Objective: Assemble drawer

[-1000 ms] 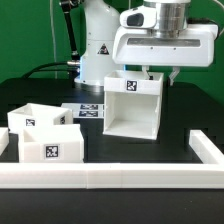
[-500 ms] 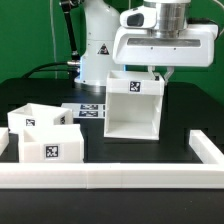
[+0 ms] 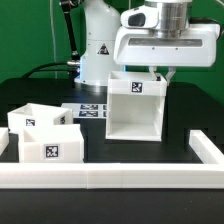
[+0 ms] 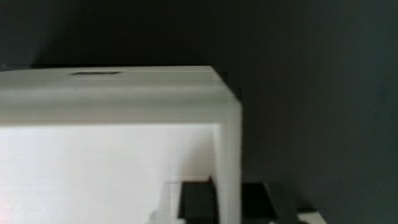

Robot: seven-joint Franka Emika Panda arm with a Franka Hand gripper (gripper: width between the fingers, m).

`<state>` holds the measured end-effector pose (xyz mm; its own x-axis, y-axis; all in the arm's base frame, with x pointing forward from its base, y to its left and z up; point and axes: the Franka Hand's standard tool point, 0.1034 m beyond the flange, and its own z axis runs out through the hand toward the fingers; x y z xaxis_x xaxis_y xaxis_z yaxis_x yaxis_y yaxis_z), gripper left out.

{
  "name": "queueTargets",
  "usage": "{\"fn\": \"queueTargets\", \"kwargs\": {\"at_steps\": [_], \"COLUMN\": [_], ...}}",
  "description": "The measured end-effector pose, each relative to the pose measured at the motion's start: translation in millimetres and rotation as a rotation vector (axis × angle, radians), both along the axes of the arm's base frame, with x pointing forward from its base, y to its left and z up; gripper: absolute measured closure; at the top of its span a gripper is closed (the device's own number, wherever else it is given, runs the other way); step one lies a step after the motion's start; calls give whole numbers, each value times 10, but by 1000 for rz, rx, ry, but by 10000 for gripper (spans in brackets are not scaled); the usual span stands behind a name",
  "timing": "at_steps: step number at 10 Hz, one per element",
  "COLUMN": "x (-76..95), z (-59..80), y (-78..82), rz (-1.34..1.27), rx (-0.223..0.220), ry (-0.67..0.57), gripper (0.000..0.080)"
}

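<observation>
Clamping one wall, the gripper (image 4: 238, 204) holds the housing (image 3: 133, 115) (square-tagged).

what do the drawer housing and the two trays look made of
Housing: likely rigid white plastic, matte, thin flat walls, crisp edges. Front tray and rear tray: seemingly the same. The black-and-white tags could be printed stickers.

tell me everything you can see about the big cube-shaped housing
The housing is a white, plastic-looking, cube-like box with thin walls. A black-and-white square tag sits near its top, facing the exterior camera. It stands on the black table, apart from the two small trays at the exterior view's left. The gripper comes down at its right top edge. The wrist view shows dark fingers on either side of one wall.
</observation>
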<state>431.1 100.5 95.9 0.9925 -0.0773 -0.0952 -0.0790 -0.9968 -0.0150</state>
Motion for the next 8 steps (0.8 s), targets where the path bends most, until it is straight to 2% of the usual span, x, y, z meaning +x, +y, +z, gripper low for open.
{"fn": "queueTargets", "kwargs": {"at_steps": [2,4,8], "x": [274,646,1168], "z": [-6,-1,6], "y": [15,26,-26], "rz": [17,10,17], "rx": [13,25,39], "ry": [-18,-46,-95], "gripper": [761,761,761]}}
